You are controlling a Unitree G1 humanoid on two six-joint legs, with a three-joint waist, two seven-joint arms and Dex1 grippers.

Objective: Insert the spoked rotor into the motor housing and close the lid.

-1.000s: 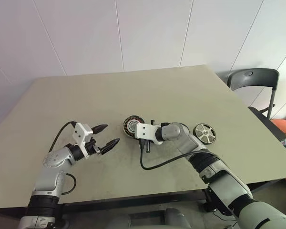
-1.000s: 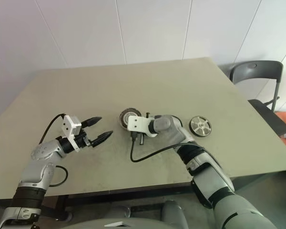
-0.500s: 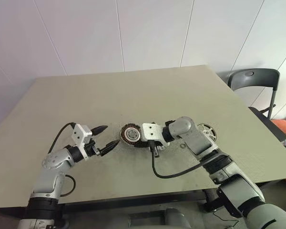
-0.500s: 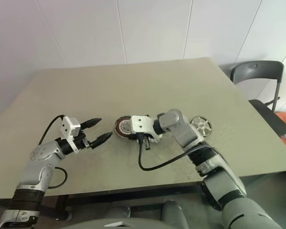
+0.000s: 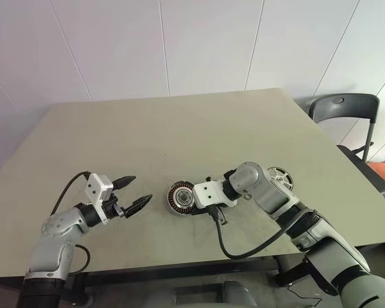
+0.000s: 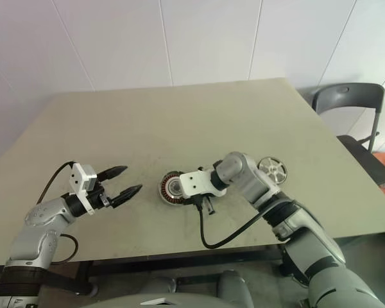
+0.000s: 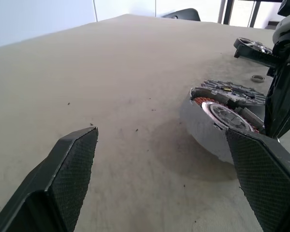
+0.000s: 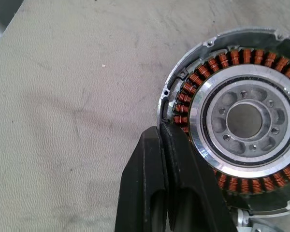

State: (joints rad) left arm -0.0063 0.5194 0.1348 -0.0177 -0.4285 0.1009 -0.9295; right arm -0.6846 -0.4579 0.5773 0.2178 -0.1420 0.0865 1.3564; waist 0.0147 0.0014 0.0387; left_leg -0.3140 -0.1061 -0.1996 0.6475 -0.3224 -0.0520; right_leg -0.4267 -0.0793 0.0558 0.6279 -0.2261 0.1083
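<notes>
The motor housing [image 5: 179,197], a dark-rimmed disc with copper windings [image 8: 183,92] around a silver centre, sits near the table's front edge between my two grippers and tilts toward the left one. My right gripper [image 8: 167,126] is shut, its two black fingers pinching the housing's rim. My left gripper [image 5: 141,189] hangs open a short way to the left of the housing [image 7: 224,108] and points at it with nothing between its fingers. The spoked rotor [image 6: 271,170] lies flat on the table behind my right forearm. The lid is partly in view beside the housing.
A small metal ring [image 7: 257,77] lies on the table beyond the housing. A black cable [image 5: 244,244] loops from my right wrist toward the table's front edge. A dark chair [image 5: 343,106] stands past the table's right corner.
My right gripper has drawn the housing toward the table's front edge and its wrist has turned. The left gripper stays open and has eased slightly to the left.
</notes>
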